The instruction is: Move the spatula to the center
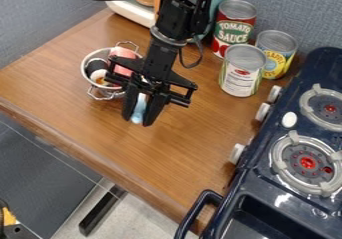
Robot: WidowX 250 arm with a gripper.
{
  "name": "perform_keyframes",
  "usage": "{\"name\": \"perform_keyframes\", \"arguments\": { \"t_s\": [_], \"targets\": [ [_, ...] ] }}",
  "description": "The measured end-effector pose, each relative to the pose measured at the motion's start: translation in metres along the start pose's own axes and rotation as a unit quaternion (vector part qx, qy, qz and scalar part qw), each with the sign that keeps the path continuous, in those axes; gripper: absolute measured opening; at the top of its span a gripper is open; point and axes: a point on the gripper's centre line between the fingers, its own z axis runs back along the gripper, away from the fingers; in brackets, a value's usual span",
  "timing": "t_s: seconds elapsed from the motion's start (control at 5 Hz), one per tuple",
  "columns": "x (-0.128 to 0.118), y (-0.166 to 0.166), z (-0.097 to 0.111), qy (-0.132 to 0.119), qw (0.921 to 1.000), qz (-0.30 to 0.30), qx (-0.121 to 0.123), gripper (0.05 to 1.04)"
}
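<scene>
Camera view: on the brown wooden counter (180, 153), with the dark blue toy stove (259, 183) along its right edge, the black two-finger gripper (139, 120) appears closed on the slim light blue plastic spatula (139, 108), between the counter's left corner and its middle, just beside the silver metal pot (87, 65). Lift straight up first, since a sideways start could drag the pot by its wire handle; then carry toward the stove side, stop midway between the front and back edges, and lower until the spatula touches wood before letting go, as its narrow shape could roll or tip. Counted: one counter, one stove, one pot, two round grey burner rings (307, 163), three food cans (242, 70), one spatula, three grey knobs (262, 112), one small white oval piece (289, 119) on the stove.
</scene>
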Motion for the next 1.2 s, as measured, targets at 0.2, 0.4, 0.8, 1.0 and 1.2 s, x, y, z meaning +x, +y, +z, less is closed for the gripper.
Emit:
{"name": "perform_keyframes", "arguments": {
  "t_s": [0.2, 0.4, 0.8, 1.0, 1.2],
  "targets": [
    [0.01, 0.007, -0.004, 0.012, 0.998, -0.025, -0.056, 0.301],
    [0.02, 0.012, -0.007, 0.015, 0.992, -0.075, -0.1, 0.301],
    [0.042, 0.017, -0.027, 0.047, 0.9608, -0.169, -0.215, 0.301],
    [0.041, 0.02, -0.027, 0.055, 0.9605, -0.166, -0.216, 0.301],
    [0.043, 0.023, -0.027, 0.058, 0.9673, -0.14, -0.204, 0.301]
  ]
}}
